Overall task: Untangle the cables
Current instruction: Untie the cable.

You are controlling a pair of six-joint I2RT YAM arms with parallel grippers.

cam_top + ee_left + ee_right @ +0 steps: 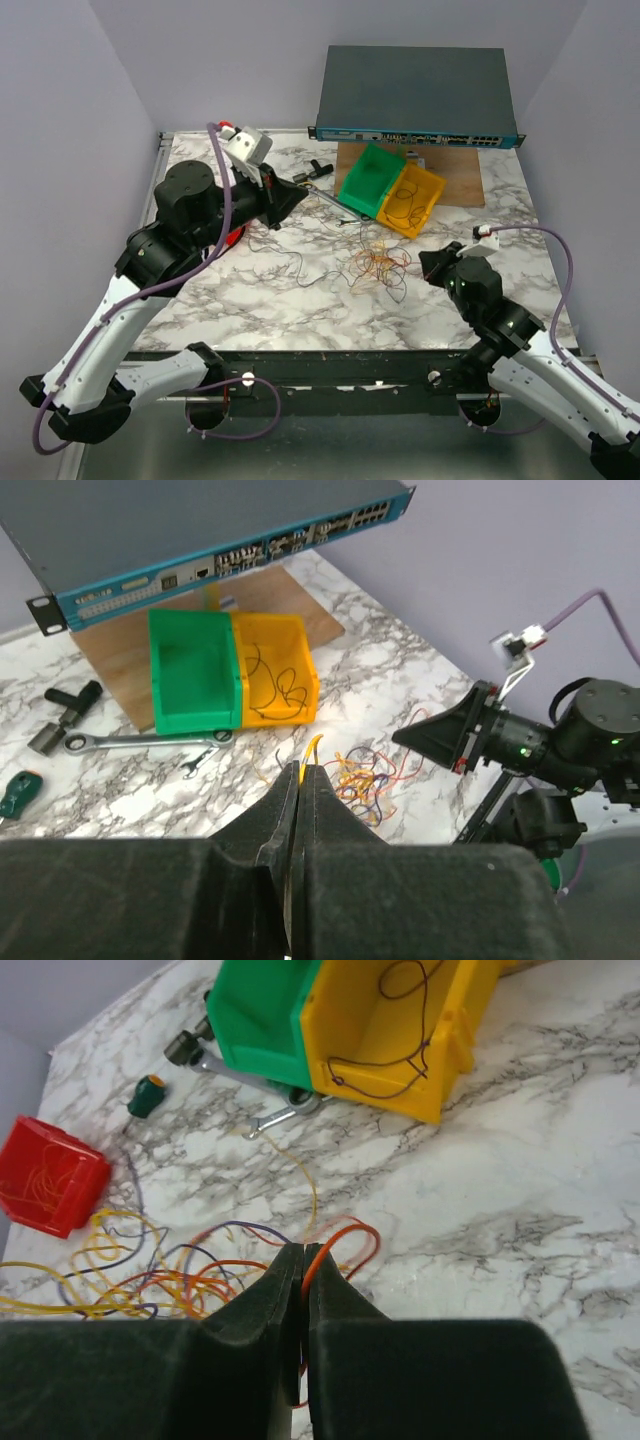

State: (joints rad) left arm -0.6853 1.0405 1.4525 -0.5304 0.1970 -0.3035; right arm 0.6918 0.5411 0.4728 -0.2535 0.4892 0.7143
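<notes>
The yellow bin [380, 1100] holds dark cables [272, 685], the red bin [85, 1195] holds yellow ones, and the green bin [260, 1020] touches the yellow. The other cables [378, 265] lie tangled on the table [520, 1160] between the arms, spread mostly left to right. The left gripper [303, 770] is clamped on a yellow cable [312, 745] poking forward from its tips, and the right gripper [300, 1255] is clamped on an orange cable [335, 1240] arcing from its tips.

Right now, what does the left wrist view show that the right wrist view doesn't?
Left wrist only: the network switch, the right arm, and the left hand shut on a yellow wire. Right wrist only: the red bin holding yellow wires, and the right hand shut on an orange wire. Both: the green bin, the yellow bin with a dark wire inside, the wrench, the green-handled screwdriver and the wire tangle.
</notes>
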